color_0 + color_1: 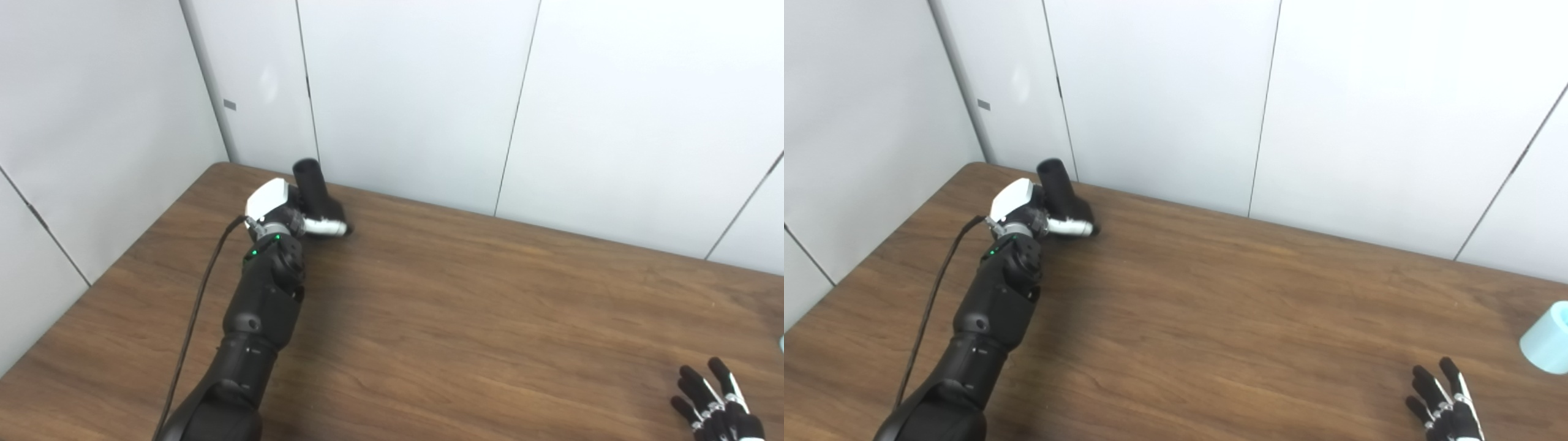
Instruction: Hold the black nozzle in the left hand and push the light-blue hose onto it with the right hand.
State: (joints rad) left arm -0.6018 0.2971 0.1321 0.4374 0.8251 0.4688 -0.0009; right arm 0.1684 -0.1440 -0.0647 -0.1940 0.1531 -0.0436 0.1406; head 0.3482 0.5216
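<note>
Left hand (288, 211): extended to the far left corner of the worktop (465, 318), fingers closing around the black nozzle (313, 187). Nozzle: tilted, round open end uppermost and leaning toward the wall, wider base low at the worktop surface beside the thumb (327, 227). Contact between base and worktop: cannot be confirmed. White back shell of the hand facing up and to the left. Dark cable (196, 306) running along the left forearm to the wrist.

Right hand (1442, 404): at the near right corner of the worktop, only partly in frame at the bottom edge. Fingers (1424, 376) black with white segments, spread apart and pointing away from the robot, holding nothing. Palm cut off by the frame edge.

Light-blue hose (1546, 339): seen in the right eye view at the right edge of the worktop, as a short pale blue cylinder, cropped by the frame. In the left eye view reduced to a sliver at the right border. Located near the right hand, beyond and to the right of it, not touching it. Well apart from the nozzle, with the bare brown wood-grain surface between them.

Background: white panelled walls (416, 92) meeting behind the far left corner.
</note>
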